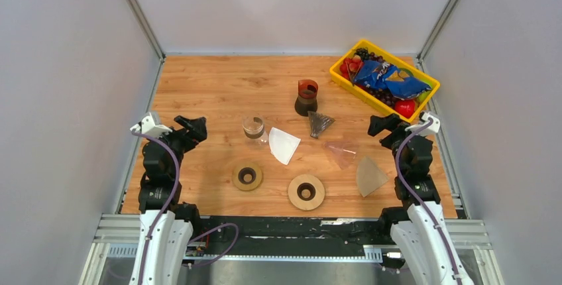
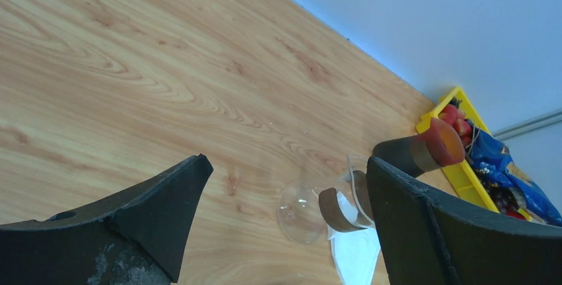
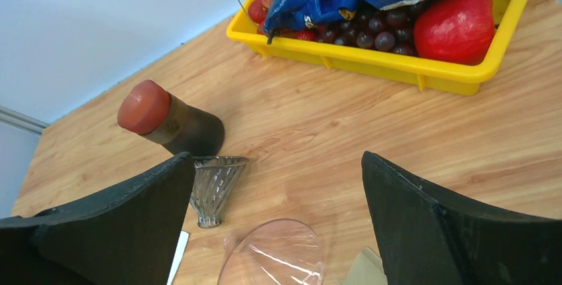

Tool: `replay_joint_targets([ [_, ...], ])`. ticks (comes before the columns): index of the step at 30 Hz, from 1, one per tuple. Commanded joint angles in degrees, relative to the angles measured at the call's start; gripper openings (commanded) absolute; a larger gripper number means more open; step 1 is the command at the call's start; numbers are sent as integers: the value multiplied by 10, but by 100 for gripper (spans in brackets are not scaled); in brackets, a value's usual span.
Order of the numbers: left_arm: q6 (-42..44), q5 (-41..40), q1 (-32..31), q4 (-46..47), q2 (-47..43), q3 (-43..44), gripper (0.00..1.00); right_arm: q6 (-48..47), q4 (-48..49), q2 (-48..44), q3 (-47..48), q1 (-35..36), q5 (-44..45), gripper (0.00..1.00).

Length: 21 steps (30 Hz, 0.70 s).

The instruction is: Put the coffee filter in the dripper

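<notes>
A white coffee filter (image 1: 285,144) lies flat mid-table, and its edge shows in both wrist views (image 2: 354,253) (image 3: 177,258). A brown paper filter (image 1: 370,175) (image 3: 364,268) lies to its right. Between them a clear pinkish dripper cone (image 1: 341,154) (image 3: 275,255) lies on its side. A dark ribbed dripper cone (image 1: 320,123) (image 3: 215,185) lies behind it. My left gripper (image 1: 192,128) (image 2: 288,166) is open and empty left of these. On the right, my right gripper (image 1: 381,124) (image 3: 276,160) is open and empty behind and to the right of the pinkish cone.
A glass carafe with a brown collar (image 1: 253,127) (image 2: 301,212) stands left of the white filter. A brown, red-topped vessel (image 1: 307,97) (image 3: 169,122) stands behind. Two wooden rings (image 1: 247,176) (image 1: 306,192) lie near the front. A yellow bin (image 1: 344,79) (image 3: 371,56) of fruit sits back right.
</notes>
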Motion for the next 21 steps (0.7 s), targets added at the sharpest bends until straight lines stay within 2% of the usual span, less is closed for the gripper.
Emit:
replay_joint_targets([
  [1, -12, 7, 2, 17, -4, -3, 100, 0, -6, 7, 32, 1, -5, 100],
  [7, -21, 11, 2, 21, -3, -6, 100, 13, -12, 4, 34, 1, -22, 100],
  [14, -21, 28, 2, 24, 0, -8, 100, 10, -12, 4, 47, 1, -94, 100],
  [21, -25, 49, 2, 36, 1, -11, 100, 3, -16, -3, 44, 1, -215, 100],
])
